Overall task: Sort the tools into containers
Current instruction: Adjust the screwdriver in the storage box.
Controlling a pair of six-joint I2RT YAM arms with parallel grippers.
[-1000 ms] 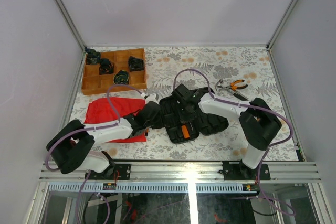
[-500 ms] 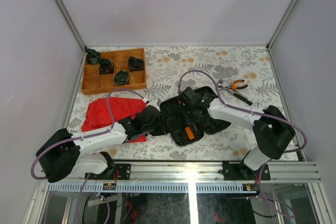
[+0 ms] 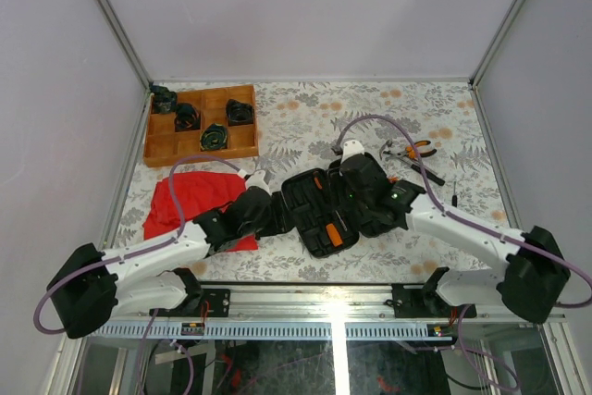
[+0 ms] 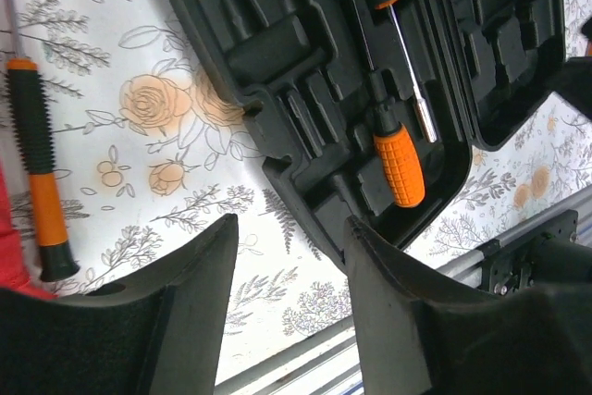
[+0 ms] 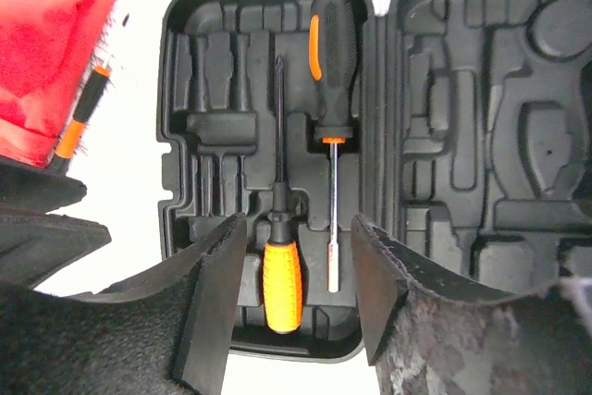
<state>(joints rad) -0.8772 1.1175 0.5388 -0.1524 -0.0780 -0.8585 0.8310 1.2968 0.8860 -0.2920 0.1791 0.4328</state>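
Right arm (image 3: 462, 228) stretched forward; screwdrivers (image 5: 282, 289) in the case (image 5: 208, 71) lie parallel, handles opposite.

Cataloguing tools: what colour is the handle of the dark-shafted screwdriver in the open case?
Bright orange handle with a black collar; clearest in the right wrist view.

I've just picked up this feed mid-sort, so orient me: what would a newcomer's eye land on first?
The black tool case lies open flat in the middle of the table, with two orange-and-black screwdrivers already seated in one half. A third screwdriver lies loose on the floral surface beside the red cloth, and orange-handled pliers sit out at the far right.
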